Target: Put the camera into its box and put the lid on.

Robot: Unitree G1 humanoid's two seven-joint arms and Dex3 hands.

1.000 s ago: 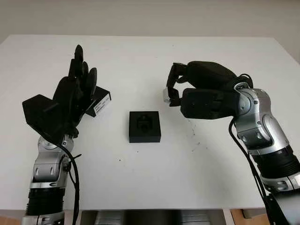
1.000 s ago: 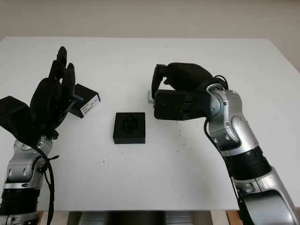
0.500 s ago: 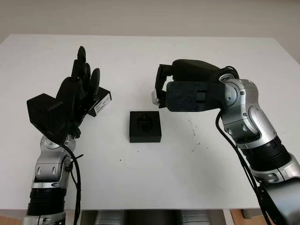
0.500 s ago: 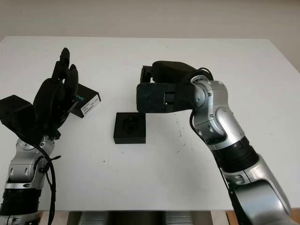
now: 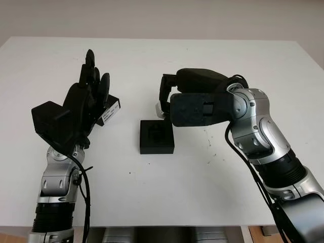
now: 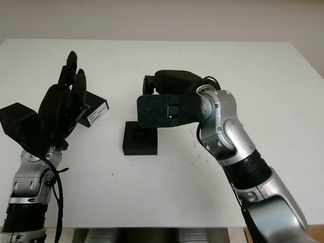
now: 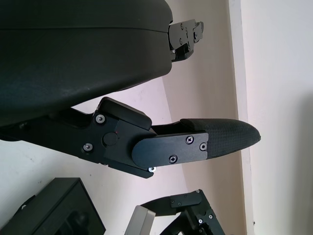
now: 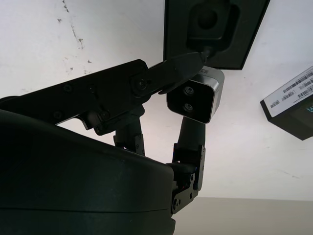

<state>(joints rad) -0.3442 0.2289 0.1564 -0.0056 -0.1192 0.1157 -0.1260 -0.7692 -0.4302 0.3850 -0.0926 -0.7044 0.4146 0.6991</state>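
An open black box with a moulded foam insert sits mid-table. Its black lid, with a white label, lies to the left, partly hidden behind my left hand. That hand is open and raised just in front of the lid. My right hand is shut on the small silver camera and hovers over the box's far edge. In the right wrist view the camera is pinched between fingers, with the box just past it and the lid off to one side.
The white table runs wide on every side of the box. A few small dark specks mark the surface right of the box. The table's front edge is near the bottom of the head views.
My right hand has carried the camera leftward, from right of the box to above its far edge. The left hand has barely shifted.
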